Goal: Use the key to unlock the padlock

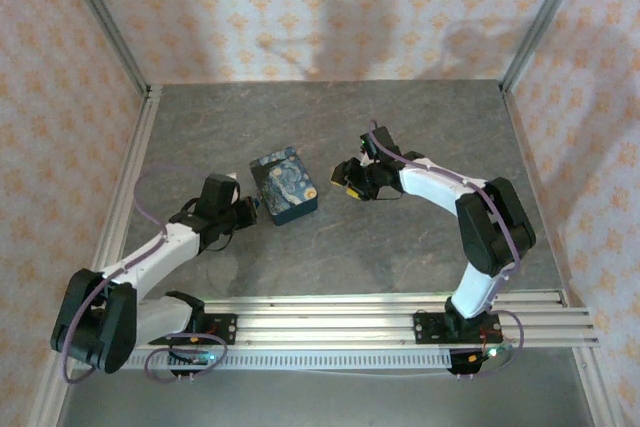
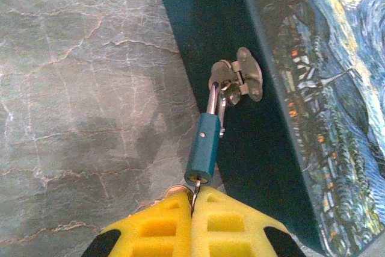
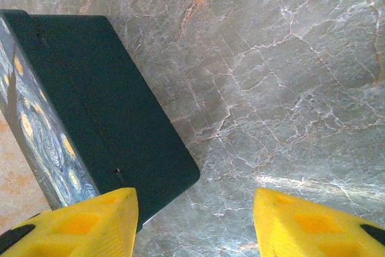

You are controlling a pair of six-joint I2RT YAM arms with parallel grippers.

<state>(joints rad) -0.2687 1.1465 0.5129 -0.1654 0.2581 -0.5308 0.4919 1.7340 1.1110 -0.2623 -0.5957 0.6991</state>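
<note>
Left gripper (image 2: 193, 206) pinches the key (image 2: 196, 186) at the padlock (image 2: 203, 151) base, while right gripper (image 3: 194, 209) gapes half open.

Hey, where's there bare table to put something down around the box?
Bare table runs along the back wall, beyond the box. Another free patch lies between the box and the rail. Crowded: the left gripper holds the key at the padlock on the box's left side, and the open right gripper sits near its right.
</note>
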